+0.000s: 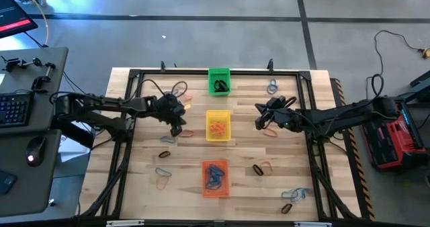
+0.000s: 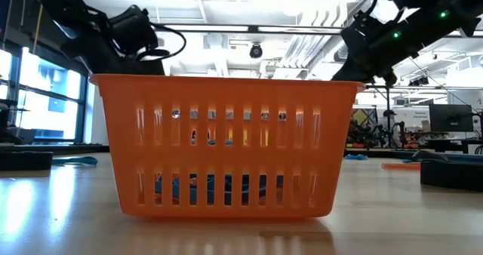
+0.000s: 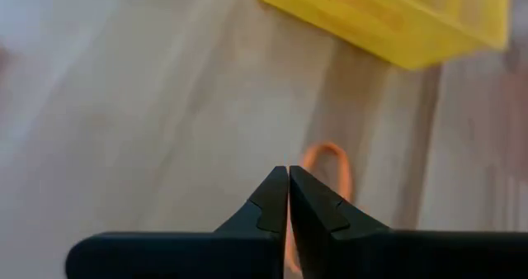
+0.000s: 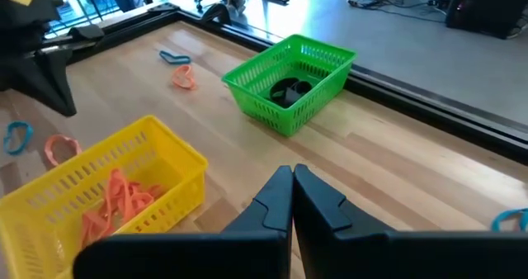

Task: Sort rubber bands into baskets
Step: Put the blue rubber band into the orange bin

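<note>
Three baskets stand in a row down the table's middle. The green basket at the far end holds black rubber bands, the yellow basket holds orange ones, and the orange basket holds blue ones. My left gripper is shut just left of the yellow basket, tilted down over an orange rubber band that lies flat on the wood. Right of the yellow basket, my right gripper is shut with nothing in it. It points toward the green basket.
Loose rubber bands lie scattered on the table: blue at the far right, orange under my right arm, black and blue at the left, black and blue at the near right. A black frame borders the table.
</note>
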